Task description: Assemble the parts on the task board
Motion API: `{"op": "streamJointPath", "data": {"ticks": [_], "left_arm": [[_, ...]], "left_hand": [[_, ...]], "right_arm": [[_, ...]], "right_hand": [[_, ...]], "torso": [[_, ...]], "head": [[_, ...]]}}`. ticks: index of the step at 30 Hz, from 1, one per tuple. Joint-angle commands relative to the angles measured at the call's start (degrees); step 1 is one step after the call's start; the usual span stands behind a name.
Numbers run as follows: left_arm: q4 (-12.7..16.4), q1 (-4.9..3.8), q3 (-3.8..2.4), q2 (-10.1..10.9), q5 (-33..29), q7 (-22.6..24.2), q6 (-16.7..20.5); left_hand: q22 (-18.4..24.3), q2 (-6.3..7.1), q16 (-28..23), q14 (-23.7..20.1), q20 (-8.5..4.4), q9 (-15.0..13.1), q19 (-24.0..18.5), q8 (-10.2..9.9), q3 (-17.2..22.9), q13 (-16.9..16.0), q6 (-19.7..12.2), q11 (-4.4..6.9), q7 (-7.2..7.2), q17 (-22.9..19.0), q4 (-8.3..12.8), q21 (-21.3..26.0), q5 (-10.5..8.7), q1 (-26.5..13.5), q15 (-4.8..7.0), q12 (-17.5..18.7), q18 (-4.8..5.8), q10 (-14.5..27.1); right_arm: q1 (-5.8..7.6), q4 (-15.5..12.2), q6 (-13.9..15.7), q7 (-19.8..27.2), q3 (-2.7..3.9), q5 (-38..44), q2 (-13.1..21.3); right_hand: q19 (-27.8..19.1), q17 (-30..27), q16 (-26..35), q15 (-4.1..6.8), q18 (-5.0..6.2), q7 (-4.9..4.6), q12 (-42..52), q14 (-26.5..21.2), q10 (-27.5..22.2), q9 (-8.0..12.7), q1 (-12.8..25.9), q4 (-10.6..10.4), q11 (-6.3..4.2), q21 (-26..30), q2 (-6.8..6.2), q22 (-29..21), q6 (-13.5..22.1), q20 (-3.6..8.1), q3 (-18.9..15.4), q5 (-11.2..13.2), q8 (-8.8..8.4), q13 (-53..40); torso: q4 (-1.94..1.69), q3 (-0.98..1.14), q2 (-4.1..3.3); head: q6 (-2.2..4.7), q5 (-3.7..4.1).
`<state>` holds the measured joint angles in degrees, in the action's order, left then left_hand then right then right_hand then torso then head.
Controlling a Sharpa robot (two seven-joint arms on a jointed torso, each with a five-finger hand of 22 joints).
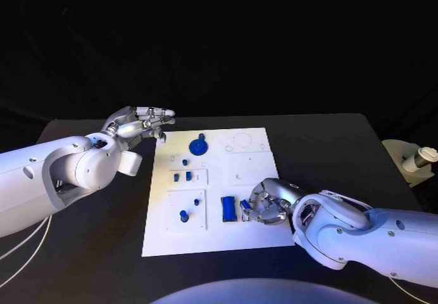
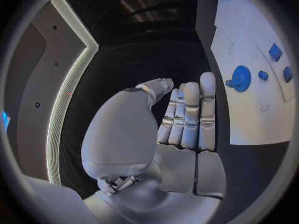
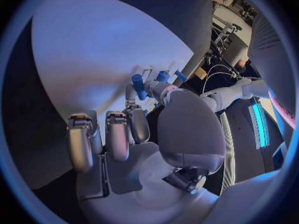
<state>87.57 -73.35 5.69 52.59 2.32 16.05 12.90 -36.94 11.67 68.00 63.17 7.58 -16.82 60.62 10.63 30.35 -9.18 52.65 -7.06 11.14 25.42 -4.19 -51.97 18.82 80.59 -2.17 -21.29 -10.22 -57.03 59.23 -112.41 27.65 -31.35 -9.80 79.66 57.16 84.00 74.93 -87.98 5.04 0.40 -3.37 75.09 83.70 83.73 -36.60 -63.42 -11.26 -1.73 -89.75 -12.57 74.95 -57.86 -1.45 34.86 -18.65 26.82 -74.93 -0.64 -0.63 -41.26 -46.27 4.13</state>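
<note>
Black table (image 1: 328,136) bearing the white rectangular task board (image 1: 246,234) at centre. Left hand (image 1: 138,126), at the board's 10 o'clock corner, holds nothing, its fingers (image 2: 190,115) straight and pressed side by side. Right hand (image 1: 264,201), over the board's 4 o'clock edge, pinches a small blue cylindrical part (image 3: 138,86). A blue cylinder lies just beside that hand; a blue round disc (image 1: 199,147) sits toward 12 o'clock.
</note>
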Motion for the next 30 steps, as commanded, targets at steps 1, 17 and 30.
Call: {"op": "streamJointPath", "data": {"ticks": [1, 17, 30], "left_arm": [[0.17, -0.04, -0.04, 0.00, -0.12, 0.39, -0.99], [0.06, -0.04, -0.04, 0.14, -0.12, 0.22, -1.06], [0.04, -0.04, -0.04, 0.16, -0.12, 0.15, -0.99]], "left_hand": [[-0.06, -0.55, 0.35, -0.10, -0.12, 0.09, 0.36, 0.18, 0.35, -0.06, -0.41, -0.03, 0.03, -0.07, -0.07, -0.21, 0.32, 0.17, -0.21, -0.24, -0.37, 0.48], [-0.10, -0.59, 0.41, -0.11, -0.12, 0.10, 0.38, 0.24, 0.50, -0.12, -0.51, -0.02, 0.02, -0.09, 0.05, -0.26, 0.39, 0.34, -0.20, -0.43, -0.39, 0.64], [-0.12, -0.60, 0.42, -0.12, -0.13, 0.11, 0.38, 0.26, 0.57, -0.14, -0.54, -0.03, 0.03, -0.11, 0.11, -0.29, 0.41, 0.42, -0.20, -0.51, -0.39, 0.70]], "right_arm": [[-0.11, 0.07, -1.55, -0.92, -0.04, 0.15, -0.17], [-0.11, -0.11, -1.54, -0.63, -0.04, 0.17, -0.37], [-0.11, 0.13, -1.10, -0.37, -0.03, 0.58, -0.22]], "right_hand": [[5.98, 10.25, -0.21, 0.10, -0.38, 0.92, 0.47, 5.37, 1.38, 0.14, 0.78, -0.41, 0.02, -0.17, -0.24, 15.03, -1.42, 0.28, -0.43, -0.25, -0.22, -6.45], [6.00, 10.44, -0.27, 0.07, -0.39, 0.87, 0.62, 5.40, 1.51, 0.85, 4.79, -3.34, 0.07, -0.23, -1.36, 15.05, -2.12, 0.27, -5.24, -3.46, -0.42, -6.80], [5.91, 10.26, -0.18, 0.07, -0.34, 0.93, 0.12, 5.35, 1.41, 1.53, 9.15, -5.43, 0.06, 0.01, -0.49, 14.98, -2.29, 0.26, -13.49, -0.63, -0.69, -6.85]], "torso": [[-0.06, 0.05, -0.01], [-0.02, 0.03, 0.03], [-0.02, 0.04, 0.04]], "head": [[-0.05, -0.06], [-0.19, -0.14], [-0.13, -0.02]]}}
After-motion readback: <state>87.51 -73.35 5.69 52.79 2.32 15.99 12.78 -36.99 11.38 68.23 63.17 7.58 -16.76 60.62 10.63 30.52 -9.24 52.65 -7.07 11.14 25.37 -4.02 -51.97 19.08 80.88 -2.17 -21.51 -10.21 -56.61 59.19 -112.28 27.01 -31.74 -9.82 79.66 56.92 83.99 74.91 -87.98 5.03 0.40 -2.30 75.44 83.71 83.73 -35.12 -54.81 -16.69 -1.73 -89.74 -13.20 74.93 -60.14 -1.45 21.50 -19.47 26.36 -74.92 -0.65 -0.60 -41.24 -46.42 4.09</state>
